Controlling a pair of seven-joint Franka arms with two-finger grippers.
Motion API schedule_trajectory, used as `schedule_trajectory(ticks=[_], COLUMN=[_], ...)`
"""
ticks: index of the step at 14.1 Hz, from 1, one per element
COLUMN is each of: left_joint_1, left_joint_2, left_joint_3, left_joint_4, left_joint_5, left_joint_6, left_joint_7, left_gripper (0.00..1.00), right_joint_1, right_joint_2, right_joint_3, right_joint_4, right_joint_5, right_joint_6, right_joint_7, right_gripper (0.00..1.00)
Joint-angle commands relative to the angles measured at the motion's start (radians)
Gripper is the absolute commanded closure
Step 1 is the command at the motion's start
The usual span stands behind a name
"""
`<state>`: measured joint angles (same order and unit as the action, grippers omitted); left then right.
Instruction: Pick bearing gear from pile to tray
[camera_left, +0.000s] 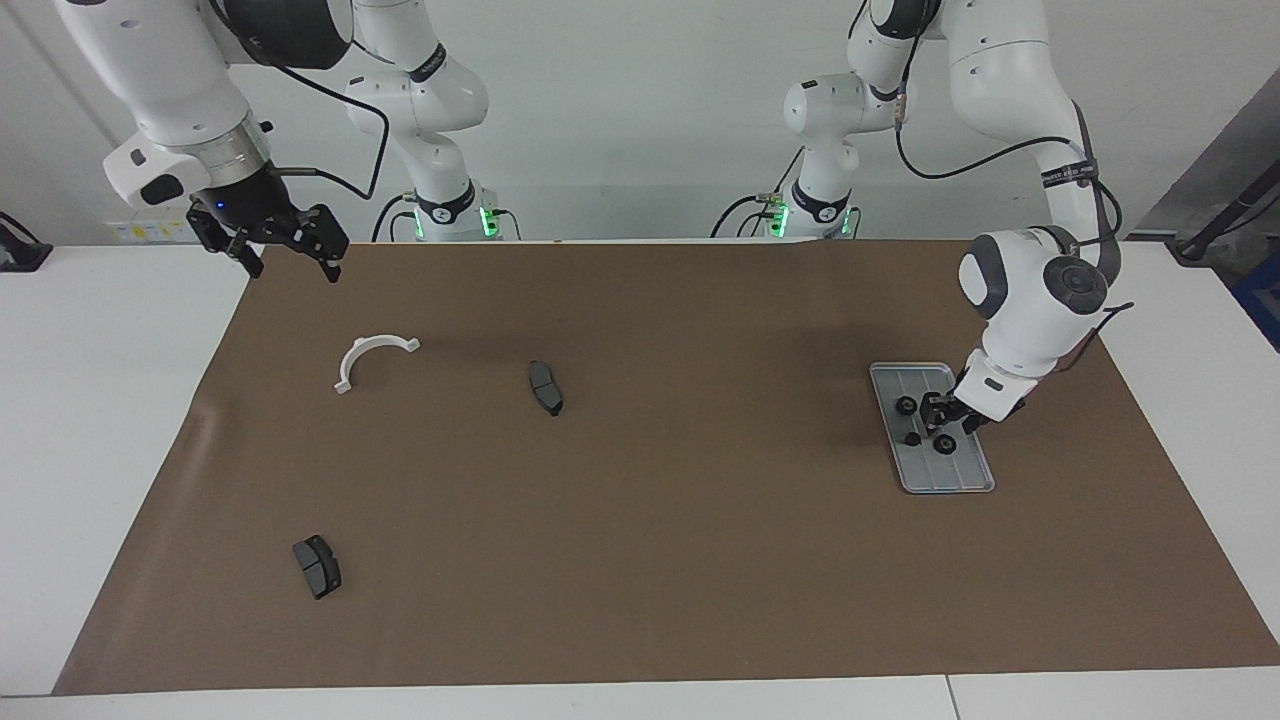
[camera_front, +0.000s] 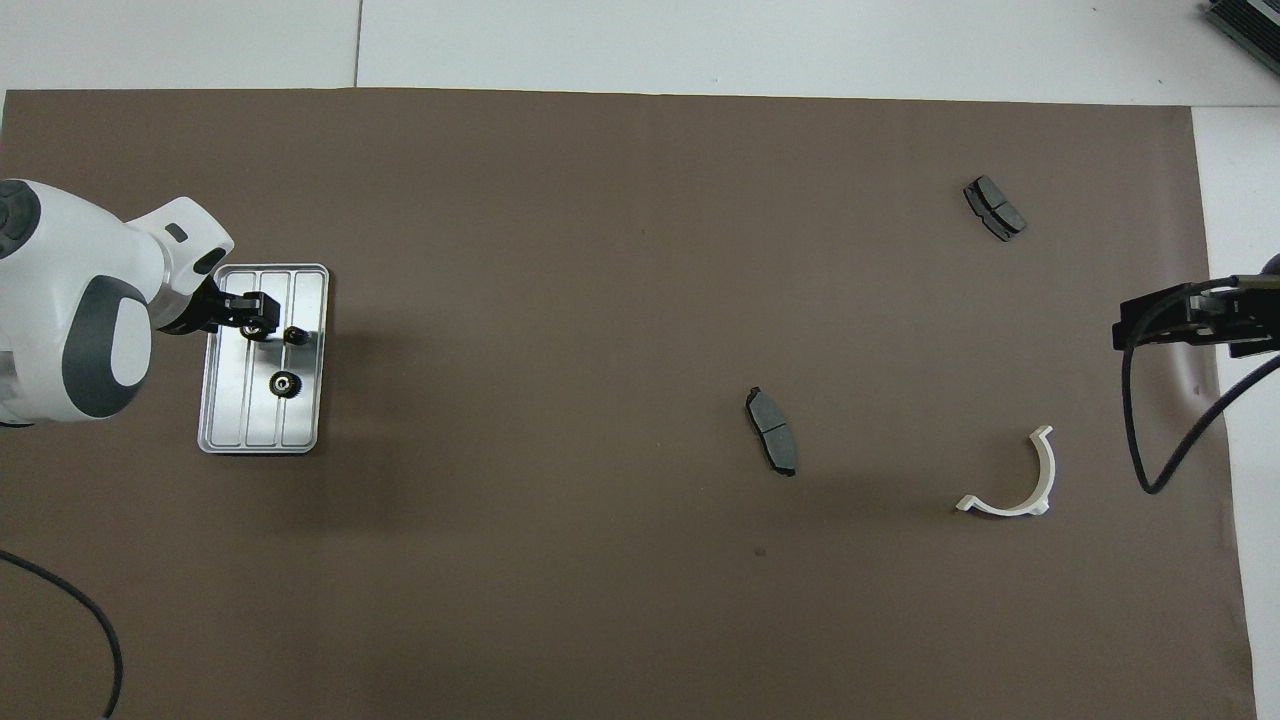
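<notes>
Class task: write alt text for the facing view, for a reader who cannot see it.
The left gripper hangs low over a silver tray holding three small black round pieces. On the brown mat lie a white half-ring bracket and two dark brake pads; the right gripper waits, raised, at the mat's corner.

Two white arms, rounded glossy shells, dark grey joint caps and bands. Black grippers: left gripper (camera_left: 938, 420), right gripper (camera_left: 290, 252) with small blue light. Black cables looped along both arms. Green lights glowing at both bases. Small dark lettering on joint bands.
</notes>
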<state>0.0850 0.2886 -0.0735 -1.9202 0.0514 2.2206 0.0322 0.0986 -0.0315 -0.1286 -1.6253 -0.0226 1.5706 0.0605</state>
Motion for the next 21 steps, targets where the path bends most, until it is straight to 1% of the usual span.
schedule_trajectory(ticks=[1, 3, 6, 7, 8, 11, 13, 15, 19, 21], left_joint_1=[-0.004, -0.014, -0.019, -0.019, -0.021, -0.021, -0.021, -0.021, -0.013, -0.019], left_joint_2=[-0.032, -0.039, -0.052, -0.055, -0.072, -0.198, -0.242, -0.25, -0.285, -0.282], left_joint_3=[-0.011, -0.022, -0.025, -0.028, -0.029, -0.031, -0.031, -0.031, -0.031, -0.029], left_joint_4=[0.016, 0.129, 0.343, 0.396, 0.427, 0.411, 0.409, 0.406, 0.322, 0.329], left_joint_5=[-0.018, -0.031, -0.034, -0.036, -0.034, -0.038, -0.038, -0.038, -0.038, -0.038], left_joint_6=[-0.033, -0.187, -0.45, -0.514, -0.56, -0.616, -0.671, -0.673, -0.595, -0.593], left_joint_7=[0.009, 0.003, 0.003, 0.003, 0.003, 0.003, 0.003, 0.003, 0.006, 0.008], left_gripper=[0.0, 0.0, 0.0, 0.0, 0.0, 0.0, 0.0, 0.0, 0.0, 0.0], right_joint_1=[-0.002, -0.002, -0.002, -0.002, -0.002, -0.002, -0.002, -0.002, -0.002, -0.002], right_joint_2=[-0.027, -0.027, -0.027, -0.027, -0.027, -0.027, -0.027, -0.027, -0.027, -0.027], right_joint_3=[0.001, 0.001, 0.001, 0.003, 0.003, 0.001, 0.003, 0.001, 0.001, 0.001], right_joint_4=[-0.028, -0.028, -0.028, -0.028, -0.028, -0.028, -0.028, -0.028, -0.028, -0.028], right_joint_5=[0.021, 0.021, 0.021, 0.021, 0.021, 0.021, 0.021, 0.021, 0.021, 0.021], right_joint_6=[0.003, 0.003, 0.003, 0.003, 0.003, 0.003, 0.003, 0.003, 0.003, 0.003], right_joint_7=[0.015, 0.015, 0.015, 0.015, 0.015, 0.015, 0.015, 0.015, 0.015, 0.015], right_gripper=[0.0, 0.0, 0.0, 0.0, 0.0, 0.0, 0.0, 0.0, 0.0, 0.0])
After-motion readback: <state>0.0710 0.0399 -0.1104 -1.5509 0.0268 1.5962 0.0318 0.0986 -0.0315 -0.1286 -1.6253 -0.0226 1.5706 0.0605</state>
